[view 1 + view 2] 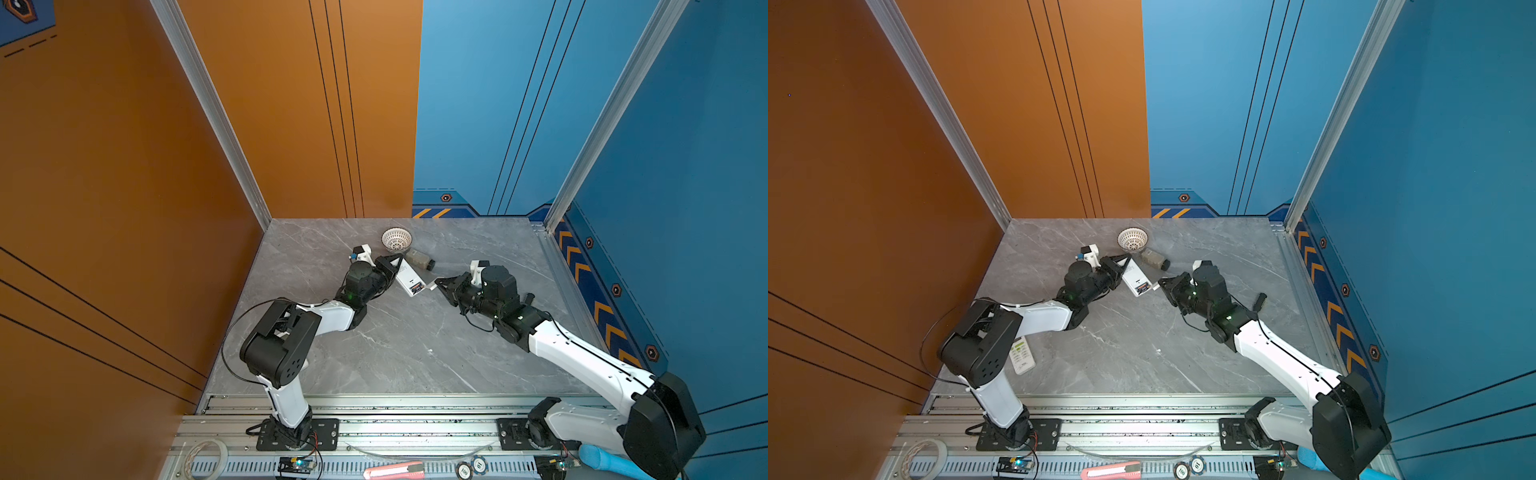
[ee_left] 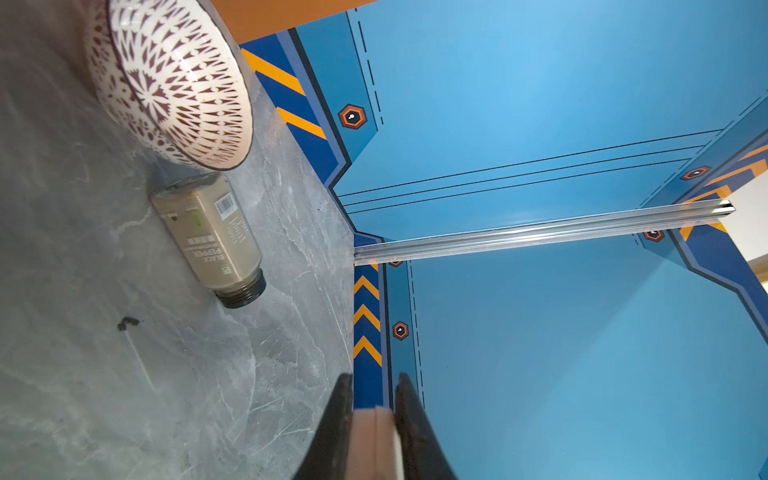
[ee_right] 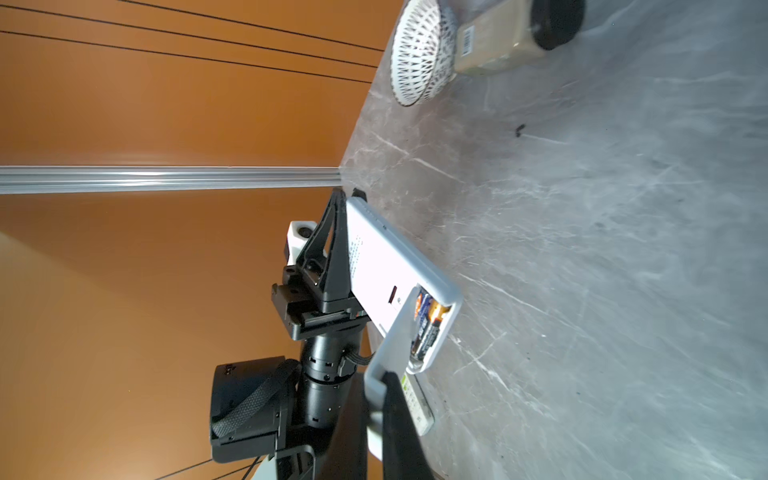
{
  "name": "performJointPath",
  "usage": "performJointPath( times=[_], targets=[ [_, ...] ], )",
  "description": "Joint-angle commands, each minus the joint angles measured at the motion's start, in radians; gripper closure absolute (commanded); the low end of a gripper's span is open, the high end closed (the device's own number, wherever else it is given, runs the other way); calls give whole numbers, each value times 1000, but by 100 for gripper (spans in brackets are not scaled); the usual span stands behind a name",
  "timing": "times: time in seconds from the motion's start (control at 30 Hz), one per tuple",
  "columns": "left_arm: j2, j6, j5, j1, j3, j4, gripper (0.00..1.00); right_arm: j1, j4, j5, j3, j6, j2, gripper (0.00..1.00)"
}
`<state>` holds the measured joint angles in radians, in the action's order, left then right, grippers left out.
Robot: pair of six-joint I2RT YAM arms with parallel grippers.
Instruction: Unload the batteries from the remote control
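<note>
two batteries (image 3: pixel 428 322) in remote (image 1: pixel 408 279), left gripper (image 2: pixel 372 384) clamping it, right gripper (image 1: pixel 438 284) pinching cover (image 3: pixel 390 345), open table (image 1: pixel 395 353) around

Two remotes (image 1: pixel 1136 280) (image 1: pixel 1022 355), two batteries (image 3: pixel 430 328), one bowl (image 1: pixel 397 240), one jar (image 1: pixel 417 258)

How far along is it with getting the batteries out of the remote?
Done: the battery cover is drawn back, so the batteries are exposed. In hand: the left pincer grips the remote, and the right pincer is shut on the cover. Left: the batteries sit inside the remote, none out.
</note>
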<state>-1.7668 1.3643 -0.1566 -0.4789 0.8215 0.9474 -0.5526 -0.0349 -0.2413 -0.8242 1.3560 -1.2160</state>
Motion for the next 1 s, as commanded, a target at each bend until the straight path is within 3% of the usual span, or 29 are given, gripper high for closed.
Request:
performJointPath(
  times=[0.0, 0.2, 0.4, 0.5, 0.57, 0.67, 0.77, 0.87, 0.97],
  targets=[
    [-36, -45, 5, -5, -36, 48, 100, 31, 351, 22, -70, -111, -54, 100],
    [-113, -67, 7, -37, -126, 173, 100, 34, 407, -62, -162, -197, -345, 100],
    [-145, -56, 112, -64, -254, 250, 100, 9, 500, 4, -264, -258, -477, 98],
    [-172, -19, 187, -66, -326, 326, 95, 8, 530, 0, -297, -276, -529, 85],
    [-198, 9, 219, -68, -355, 379, 86, 14, 541, -10, -315, -286, -539, 67],
    [-222, 27, 256, -72, -392, 401, 55, 43, 562, -13, -328, -307, -510, 46],
    [-232, 50, 296, -69, -441, 454, 31, 103, 585, -35, -323, -350, -445, 36],
    [-194, 61, 323, -60, -489, 438, 17, 185, 668, -43, -321, -420, -370, 30],
    [-107, 70, 339, -49, -519, 313, 4, 276, 742, -27, -306, -484, -283, 25]
  ],
)
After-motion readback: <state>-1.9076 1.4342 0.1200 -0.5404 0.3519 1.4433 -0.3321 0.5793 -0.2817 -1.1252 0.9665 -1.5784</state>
